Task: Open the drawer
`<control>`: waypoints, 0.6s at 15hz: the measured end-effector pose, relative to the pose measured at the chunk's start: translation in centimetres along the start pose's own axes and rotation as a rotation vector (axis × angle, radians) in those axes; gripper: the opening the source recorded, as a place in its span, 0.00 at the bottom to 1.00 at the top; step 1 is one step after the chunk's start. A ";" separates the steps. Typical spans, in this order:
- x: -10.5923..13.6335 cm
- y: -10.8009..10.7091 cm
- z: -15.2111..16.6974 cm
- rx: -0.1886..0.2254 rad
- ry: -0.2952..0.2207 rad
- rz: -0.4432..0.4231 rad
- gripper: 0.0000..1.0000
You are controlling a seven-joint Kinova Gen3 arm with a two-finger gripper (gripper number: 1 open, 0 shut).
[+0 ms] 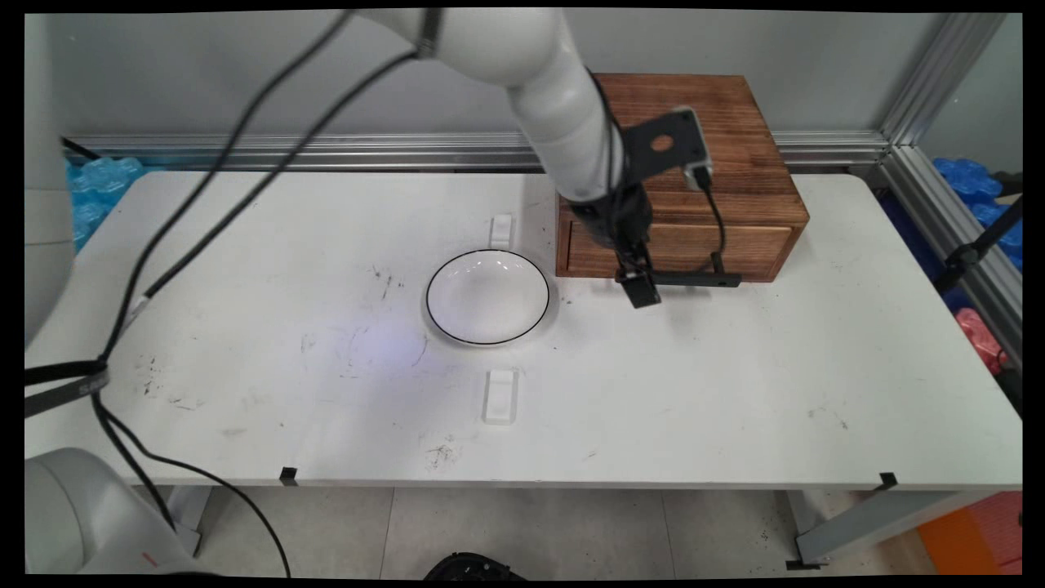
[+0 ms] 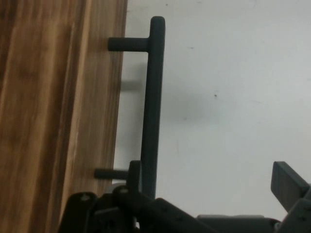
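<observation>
Nearest the camera, at six o'clock: small clear block, lying flat below the plate; second block at twelve o'clock of it, perhaps as position markers. At three o'clock of the plate: wooden box with drawer shut. Gripper still above the drawer's black handle, spread wide, no finger behind the bar yet, one well clear on the table side, neither straddling nor clamping.

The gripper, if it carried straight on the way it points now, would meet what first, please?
Probably the drawer's black handle: the gripper points down, open above it.
</observation>
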 end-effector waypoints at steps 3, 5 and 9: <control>1.5 0.0 3.1 0.009 -0.033 0.005 1.00; 2.1 0.0 4.5 0.010 -0.047 0.008 1.00; 3.2 -0.1 7.8 0.011 -0.083 0.012 1.00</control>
